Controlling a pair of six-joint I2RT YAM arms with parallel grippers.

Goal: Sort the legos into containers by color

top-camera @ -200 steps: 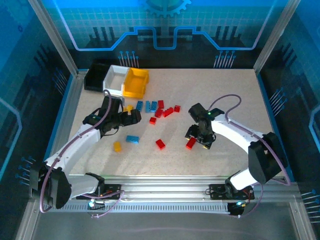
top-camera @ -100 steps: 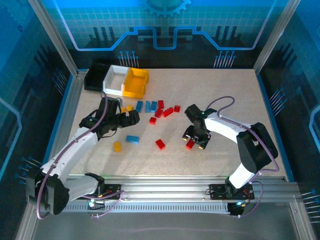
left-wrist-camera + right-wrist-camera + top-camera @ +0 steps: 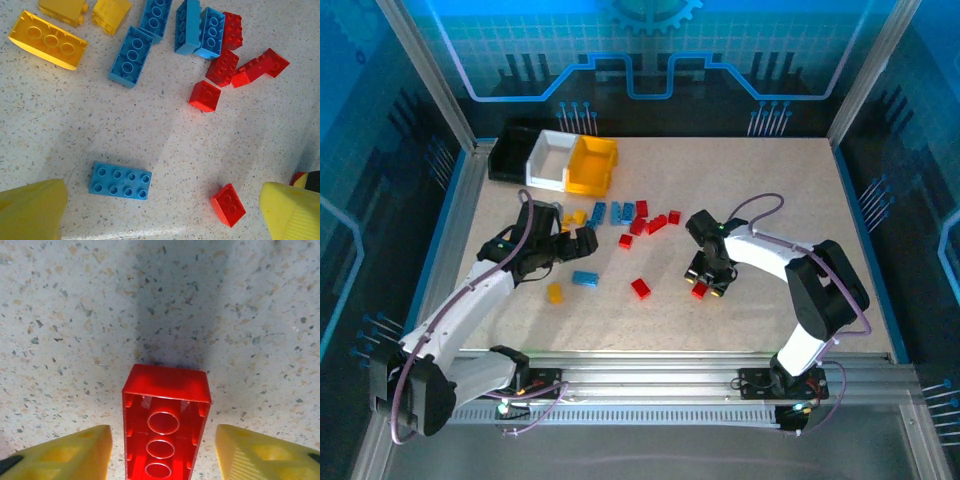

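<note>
Directly before the left hand (image 3: 162, 212), seemingly, lies a blue brick (image 3: 120, 180).

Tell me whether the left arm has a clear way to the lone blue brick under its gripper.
Probably yes. The left gripper hangs open above it, and the blue brick lies flat, alone on the table, with the nearest red brick well apart.

Right wrist view: the red brick (image 3: 166, 425) runs off the bottom edge, its near end unseen, and the right gripper (image 3: 162, 432) has its fingers (image 3: 65, 455) cropped at both lower corners. Left wrist view: the left gripper (image 3: 162, 186) has fingers (image 3: 30, 212) cropped likewise; a red-and-black scrap (image 3: 305, 178) at the right edge is unidentifiable. From above, the black bin (image 3: 504, 164) is too dark inside.
</note>
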